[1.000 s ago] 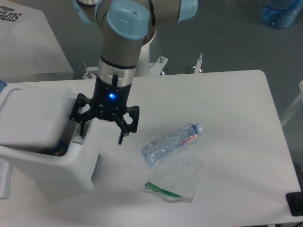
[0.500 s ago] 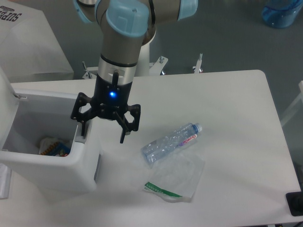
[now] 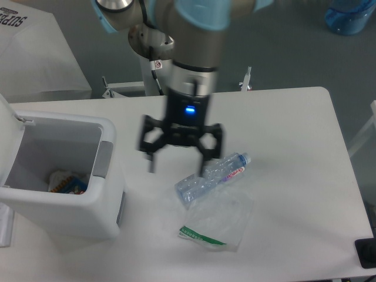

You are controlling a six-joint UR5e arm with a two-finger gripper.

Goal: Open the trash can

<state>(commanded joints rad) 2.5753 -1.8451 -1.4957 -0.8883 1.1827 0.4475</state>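
Large white boxy plastic trash can (image 3: 64, 200) with rounded corners stands at the 9 o'clock edge of the smooth white bench (image 3: 294, 147), mouth facing upward; its long axis runs roughly 9-to-3 o'clock. The flat white lid (image 3: 7, 129) stands raised at the can's 9 o'clock side. A grey rectangular push-button (image 3: 104, 159) sits on the 3 o'clock rim. Coloured scraps lie inside. The black two-finger pincer (image 3: 178, 165), motion-blurred, hangs at bench centre with fingers spread apart, holding nothing. A crumpled clear plastic bottle (image 3: 212, 177) lies just beside it at 4 o'clock, above a clear plastic bag (image 3: 217, 224).
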